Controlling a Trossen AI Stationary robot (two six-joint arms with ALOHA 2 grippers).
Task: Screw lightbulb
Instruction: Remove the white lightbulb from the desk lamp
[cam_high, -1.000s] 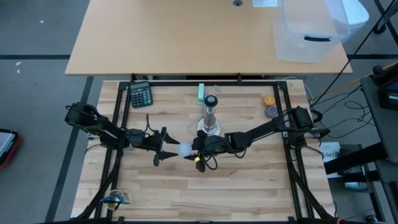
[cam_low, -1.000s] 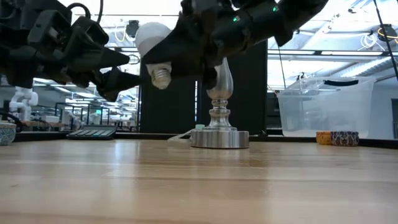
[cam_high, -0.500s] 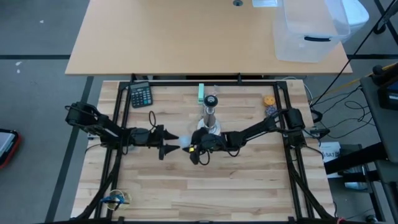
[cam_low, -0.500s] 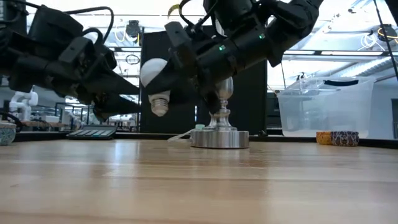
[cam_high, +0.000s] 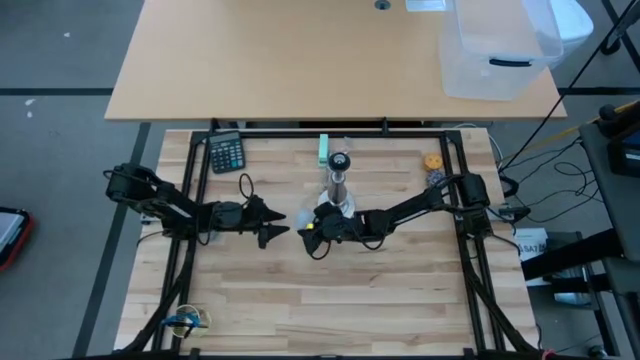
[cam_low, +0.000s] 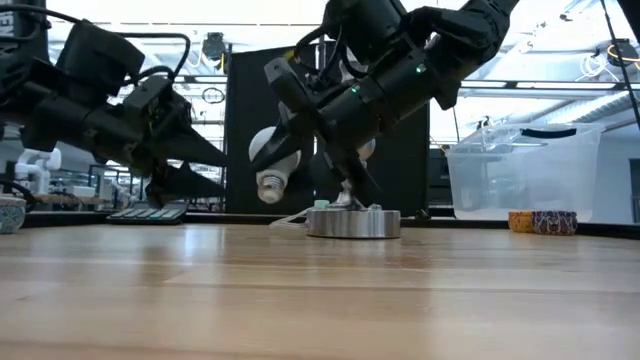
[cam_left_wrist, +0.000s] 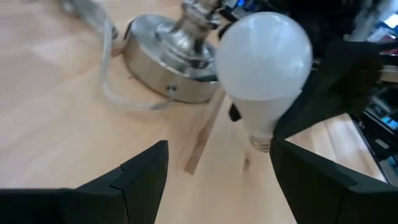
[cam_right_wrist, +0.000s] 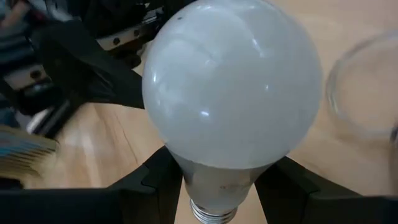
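The right claw (cam_low: 300, 165) grips the bulb (cam_low: 275, 160) by its tapered neck, clear of the table (cam_low: 320, 290), screw base tilted downward, just beside the stand (cam_low: 352, 205). The left claw (cam_high: 272, 228) hangs wide and empty, close by. The bulb looks light, smooth and breakable, so the neck hold seems sound; the stand's cord (cam_left_wrist: 118, 93) and the left claw are clear of the approach to the socket.
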